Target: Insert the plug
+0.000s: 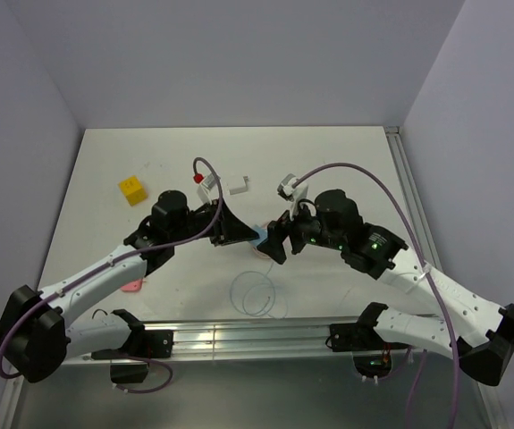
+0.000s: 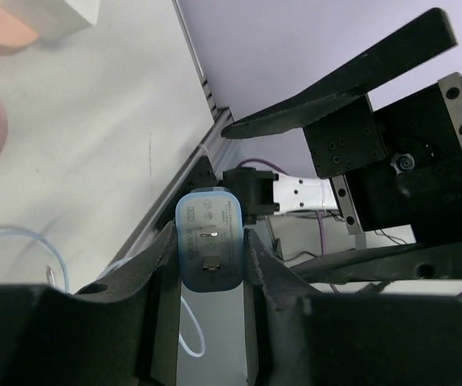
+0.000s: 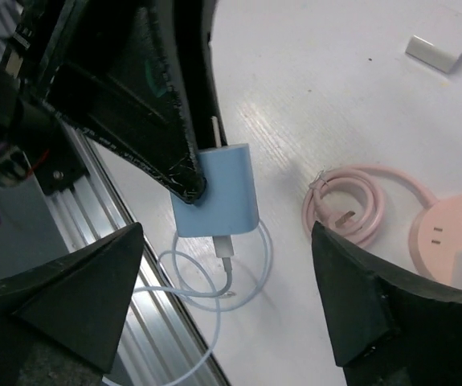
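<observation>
The left claw point(image 2: 210, 239) grips the light-blue plug point(image 2: 207, 214) by its sides, holding it above the surface point(image 3: 319, 104), just in front of the right claw point(image 3: 226, 233). The right claw's jaws are spread wide and hold nothing. A thin white cable point(image 3: 184, 283) hangs from the plug and loops near a pink coiled cord point(image 3: 351, 201).

The left fingers point(image 2: 152, 269) cover two sides of the plug point(image 3: 218, 189); its cable end is free to approach. On the tabletop point(image 3: 335, 96) below it, the pink coiled cable point(image 3: 374, 213) and pink socket block point(image 3: 451, 233) lie out of the way.
</observation>
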